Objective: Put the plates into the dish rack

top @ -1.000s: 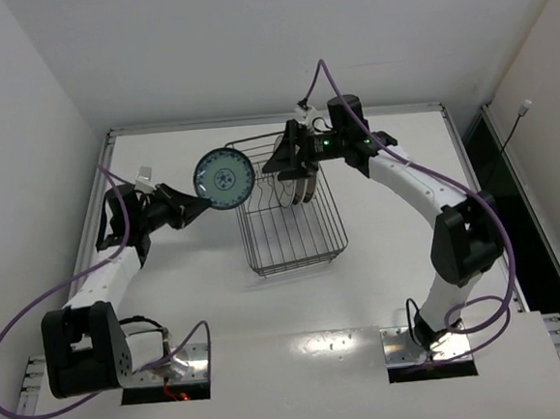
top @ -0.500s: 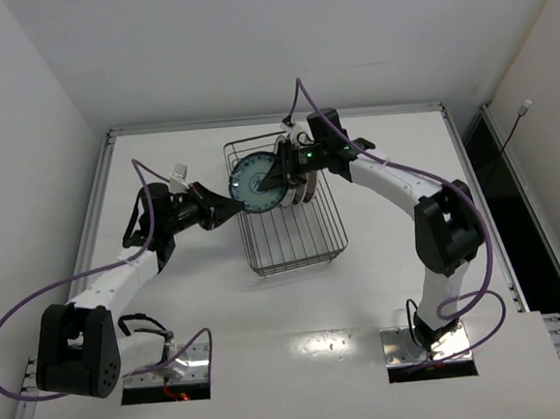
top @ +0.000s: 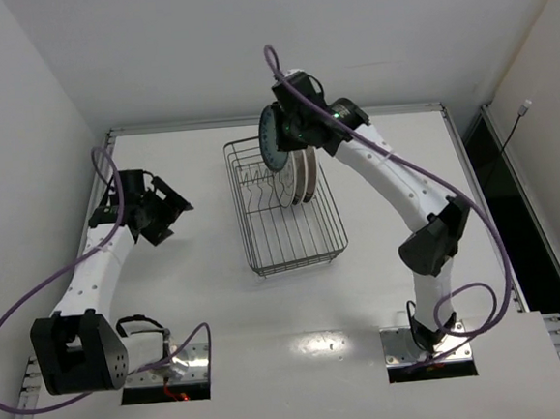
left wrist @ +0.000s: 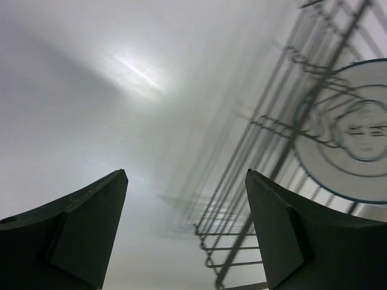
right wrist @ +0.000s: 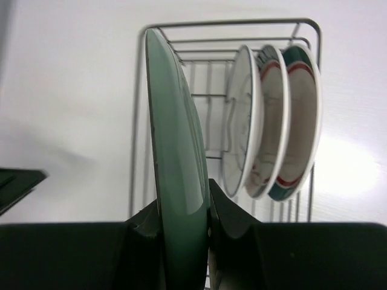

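My right gripper (right wrist: 182, 211) is shut on the rim of the small teal plate (right wrist: 175, 139), which it holds on edge. Seen from above, the teal plate (top: 272, 142) hangs over the far left part of the dish rack (top: 332, 234), under the right gripper (top: 286, 134). Three plates stand upright in the rack: a whitish one (right wrist: 240, 121) and two with green-and-red bands (right wrist: 273, 127) (right wrist: 302, 109). My left gripper (top: 172, 214) is open with nothing between its fingers, left of the rack. In the left wrist view, the whitish plate shows behind the rack wires (left wrist: 266, 175).
The rack's near half (top: 292, 242) holds only bare wires and prongs. The right arm's purple cable (top: 393, 167) arcs over the table's right side. White walls border the table at the back and left.
The left gripper let go of the teal plate and drew back to the left. The right gripper shut on the plate and lifted it toward the rack's far end.
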